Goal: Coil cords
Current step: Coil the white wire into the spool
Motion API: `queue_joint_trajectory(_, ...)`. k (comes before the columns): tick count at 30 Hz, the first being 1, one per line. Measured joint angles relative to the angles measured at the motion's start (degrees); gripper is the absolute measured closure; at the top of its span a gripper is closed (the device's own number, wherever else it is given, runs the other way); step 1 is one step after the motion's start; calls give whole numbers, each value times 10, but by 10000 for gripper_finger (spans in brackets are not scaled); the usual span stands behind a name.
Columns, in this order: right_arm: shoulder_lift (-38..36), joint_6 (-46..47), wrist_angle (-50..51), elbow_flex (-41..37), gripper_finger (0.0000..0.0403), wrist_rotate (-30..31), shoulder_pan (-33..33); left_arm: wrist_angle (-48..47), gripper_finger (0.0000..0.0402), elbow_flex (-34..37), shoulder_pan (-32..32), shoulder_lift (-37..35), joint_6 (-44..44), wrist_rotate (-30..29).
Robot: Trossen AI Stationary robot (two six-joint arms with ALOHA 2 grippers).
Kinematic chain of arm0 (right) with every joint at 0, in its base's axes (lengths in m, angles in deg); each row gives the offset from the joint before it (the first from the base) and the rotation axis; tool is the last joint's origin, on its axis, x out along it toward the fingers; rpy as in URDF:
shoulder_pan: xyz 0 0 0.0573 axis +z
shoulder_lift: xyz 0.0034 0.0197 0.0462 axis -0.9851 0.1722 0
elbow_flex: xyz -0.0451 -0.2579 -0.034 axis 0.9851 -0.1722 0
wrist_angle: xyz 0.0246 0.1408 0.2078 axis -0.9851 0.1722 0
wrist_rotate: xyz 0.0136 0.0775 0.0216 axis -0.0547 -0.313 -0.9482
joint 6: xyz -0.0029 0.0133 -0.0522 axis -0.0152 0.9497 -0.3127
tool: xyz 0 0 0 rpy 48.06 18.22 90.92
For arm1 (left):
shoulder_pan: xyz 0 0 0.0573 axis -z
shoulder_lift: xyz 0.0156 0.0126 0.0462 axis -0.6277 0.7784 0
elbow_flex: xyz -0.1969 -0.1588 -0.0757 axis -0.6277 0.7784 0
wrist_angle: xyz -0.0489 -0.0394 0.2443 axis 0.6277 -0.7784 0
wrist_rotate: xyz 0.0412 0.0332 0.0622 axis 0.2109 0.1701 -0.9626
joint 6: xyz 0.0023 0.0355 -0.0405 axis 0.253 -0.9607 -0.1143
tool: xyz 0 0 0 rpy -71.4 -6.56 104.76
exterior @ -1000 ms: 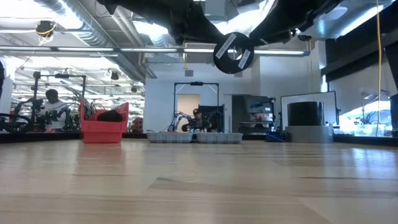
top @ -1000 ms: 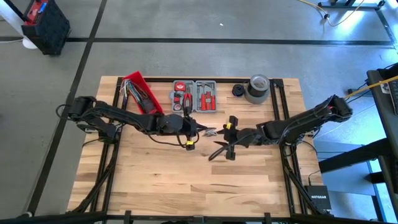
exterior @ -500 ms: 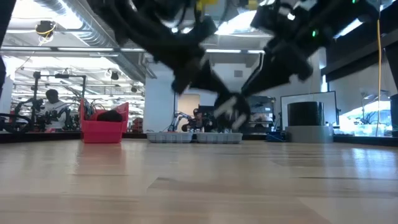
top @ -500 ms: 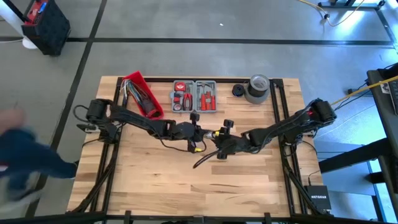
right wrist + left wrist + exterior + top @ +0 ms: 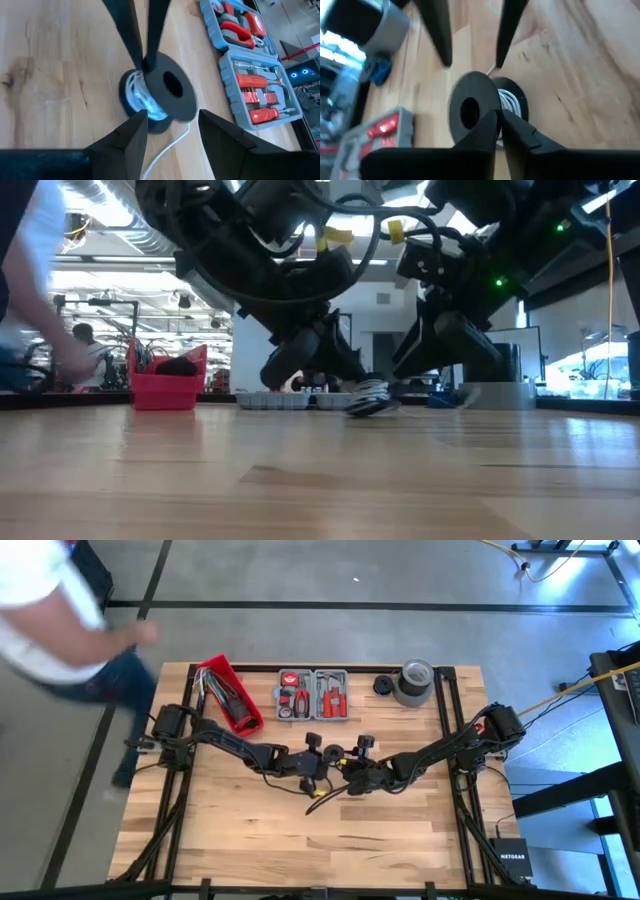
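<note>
Meeting at mid-table, both end effectors flanked a black spool (image 5: 165, 92) wound with white cord (image 5: 141, 97). Left end effector (image 5: 499, 122) pinched the spool's flange; right end effector (image 5: 172, 122) gaped, holding nothing. Only the high and low views showed a person (image 5: 60, 615).

Overhead camera looked straight down on the whole table (image 5: 250, 840), low camera sat at tabletop height facing level across into the room, both wrist cameras pointed closely down at one black spool (image 5: 475, 107) from opposite sides, all four shared the table's middle.
</note>
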Motion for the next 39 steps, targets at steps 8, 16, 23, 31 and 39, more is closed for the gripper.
queue_joint_trajectory(8,-19,16,44,0,221,-29,1,-76,290,-19,14,-21,71,0)
queue_joint_trajectory(16,-73,22,51,-51,221,-35,-13,-87,264,-44,19,-37,91,-2)
queue_joint_trajectory(23,-74,-36,-143,-141,221,-112,-96,-48,275,-45,-51,-34,233,73)
queue_joint_trajectory(31,-72,-72,-217,-153,221,-209,-169,-67,286,-45,-87,-34,300,169)
queue_joint_trajectory(39,-72,-50,-219,-154,221,-222,-173,-92,297,-40,-100,-30,281,163)
